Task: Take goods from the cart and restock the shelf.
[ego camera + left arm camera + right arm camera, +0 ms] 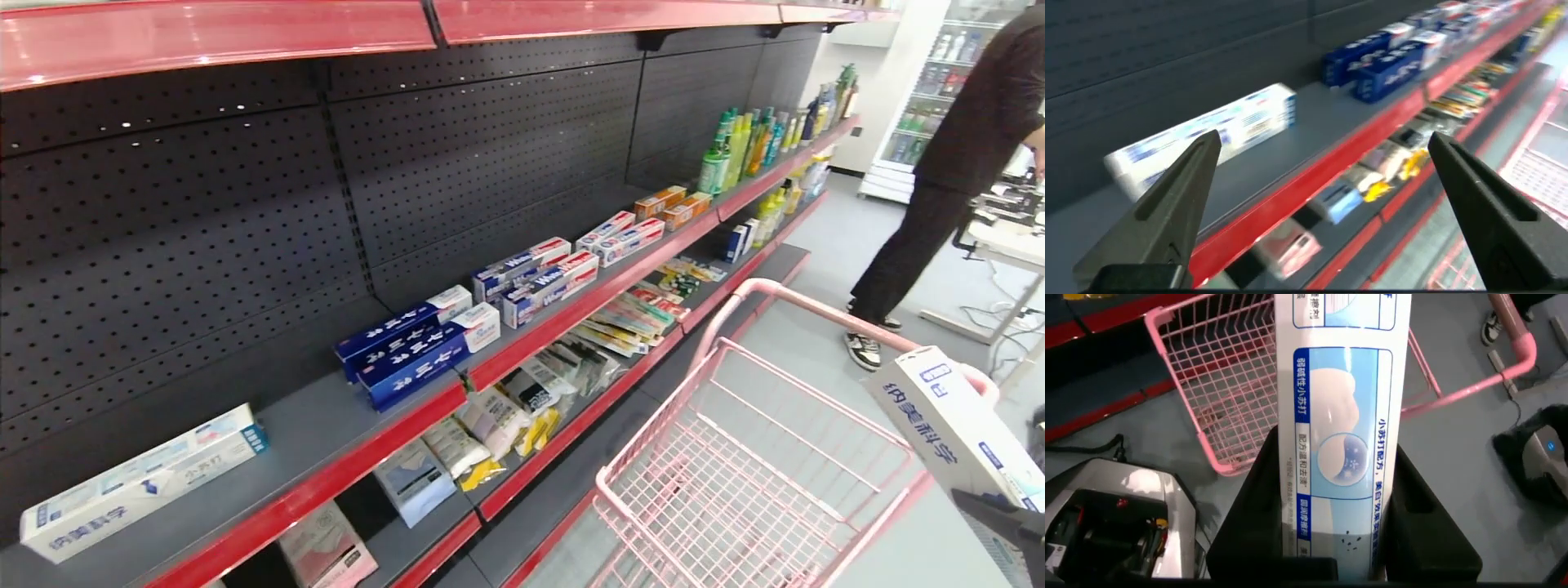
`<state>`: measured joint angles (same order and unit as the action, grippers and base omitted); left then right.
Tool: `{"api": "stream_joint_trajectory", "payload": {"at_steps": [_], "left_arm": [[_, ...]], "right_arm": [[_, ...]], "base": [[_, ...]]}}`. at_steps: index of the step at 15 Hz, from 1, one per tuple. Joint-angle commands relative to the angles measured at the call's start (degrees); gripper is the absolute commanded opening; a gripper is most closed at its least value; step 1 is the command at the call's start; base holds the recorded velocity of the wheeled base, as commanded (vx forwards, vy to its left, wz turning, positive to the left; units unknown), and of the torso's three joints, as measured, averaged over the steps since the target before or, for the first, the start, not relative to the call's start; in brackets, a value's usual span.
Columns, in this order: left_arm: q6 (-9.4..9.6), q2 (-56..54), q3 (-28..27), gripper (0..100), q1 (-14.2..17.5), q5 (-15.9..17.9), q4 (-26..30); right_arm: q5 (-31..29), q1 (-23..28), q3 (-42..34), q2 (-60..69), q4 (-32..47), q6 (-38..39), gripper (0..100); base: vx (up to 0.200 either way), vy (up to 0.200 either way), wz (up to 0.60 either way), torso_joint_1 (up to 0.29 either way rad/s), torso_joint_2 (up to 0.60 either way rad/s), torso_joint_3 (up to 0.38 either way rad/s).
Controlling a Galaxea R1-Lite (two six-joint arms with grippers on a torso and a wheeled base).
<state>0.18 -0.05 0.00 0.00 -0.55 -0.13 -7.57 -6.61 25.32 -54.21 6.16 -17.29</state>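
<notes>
Pink wire cart (816,306), long glossy cardboard box (1343,416) clamped in right gripper (1335,514)

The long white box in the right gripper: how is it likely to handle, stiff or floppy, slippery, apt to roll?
The long white box looks like flat-sided carton, so probably stiff and unlikely to roll. The right gripper clamps it near one end, so the far end may sag or swing. Its smooth printed face could slip a little.

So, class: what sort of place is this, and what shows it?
Most likely a shop aisle: red-edged shelves stocked with toothpaste boxes, a pink wire shopping cart, and a drinks fridge behind.
</notes>
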Motion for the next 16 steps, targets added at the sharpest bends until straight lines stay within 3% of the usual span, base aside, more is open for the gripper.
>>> {"api": "stream_joint_trajectory", "payload": {"at_steps": [1,16], "left_arm": [[-0.01,0.05,0.00,100,0.00,-0.07,-0.04],[-0.01,0.05,0.00,100,0.00,0.02,-0.04]], "right_arm": [[0.01,0.02,-0.01,-0.19,0.00,-0.03,0],[-0.34,0.02,-0.10,-0.19,-0.09,-0.03,0]], "base": [[0.000,0.000,0.60,-0.002,0.01,0.007],[0.000,0.000,0.56,0.003,0.00,0.002]]}}
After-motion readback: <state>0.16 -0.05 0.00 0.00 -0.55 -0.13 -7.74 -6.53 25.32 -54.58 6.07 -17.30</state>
